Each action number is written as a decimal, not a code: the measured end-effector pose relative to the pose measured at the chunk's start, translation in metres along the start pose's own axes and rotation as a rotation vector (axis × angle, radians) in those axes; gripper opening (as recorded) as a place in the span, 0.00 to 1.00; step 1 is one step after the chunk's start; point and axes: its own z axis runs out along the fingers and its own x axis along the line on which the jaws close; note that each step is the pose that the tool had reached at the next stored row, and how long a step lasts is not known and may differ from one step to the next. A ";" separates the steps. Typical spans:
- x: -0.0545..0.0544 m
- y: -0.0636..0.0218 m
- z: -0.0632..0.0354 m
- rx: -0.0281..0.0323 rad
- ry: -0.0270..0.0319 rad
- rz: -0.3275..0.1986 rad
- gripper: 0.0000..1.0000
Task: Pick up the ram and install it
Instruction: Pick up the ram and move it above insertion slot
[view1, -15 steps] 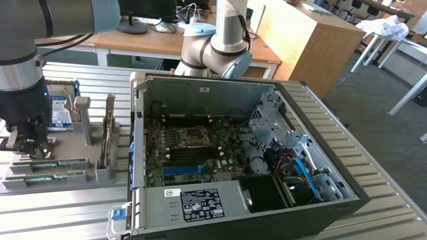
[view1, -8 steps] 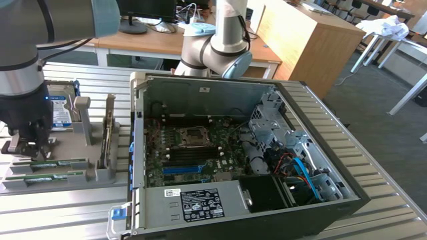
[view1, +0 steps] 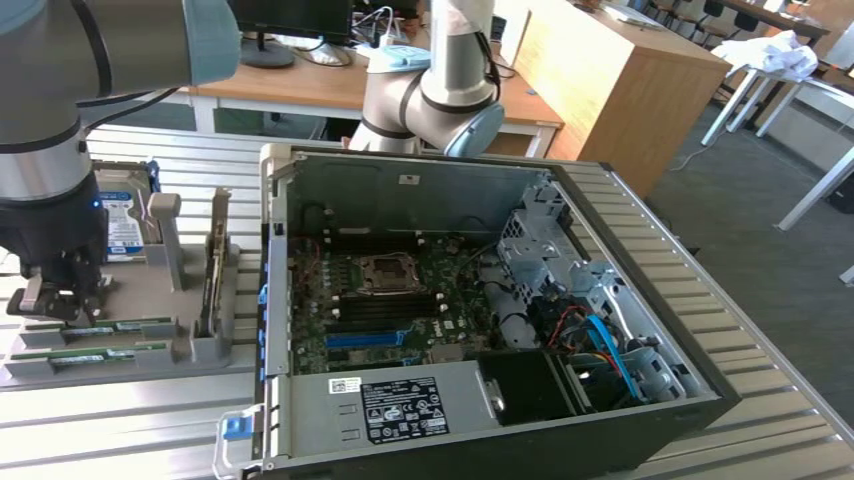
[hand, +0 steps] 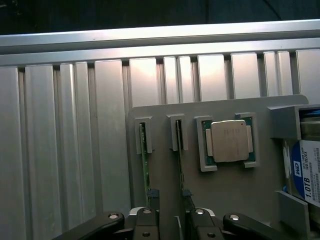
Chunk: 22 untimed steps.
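The ribbed aluminium worktop (view1: 134, 420) carries a grey holder plate (view1: 134, 290) toward the exterior view's left and, just beside it and perhaps touching, an open black computer case (view1: 400, 195).

My bench is a ribbed metal table (view1: 134, 440). Beyond it I see a wooden desk (view1: 307, 85) and a wooden cabinet (view1: 614, 90). Grey floor (view1: 747, 210) spreads on the exterior view's right, with white table legs (view1: 817, 188) standing there.

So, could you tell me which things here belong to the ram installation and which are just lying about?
For the job: gripper; ram sticks in the grey holder; motherboard in the open computer case.
Lying about: processor chip; hard drive.
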 end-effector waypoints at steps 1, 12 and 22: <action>0.000 0.0000 0.0000 0.0000 0.0000 0.000 0.30; 0.000 -0.0001 0.0009 -0.0022 0.0047 -0.106 0.30; 0.000 -0.0001 0.0015 -0.0039 0.0081 -0.179 0.30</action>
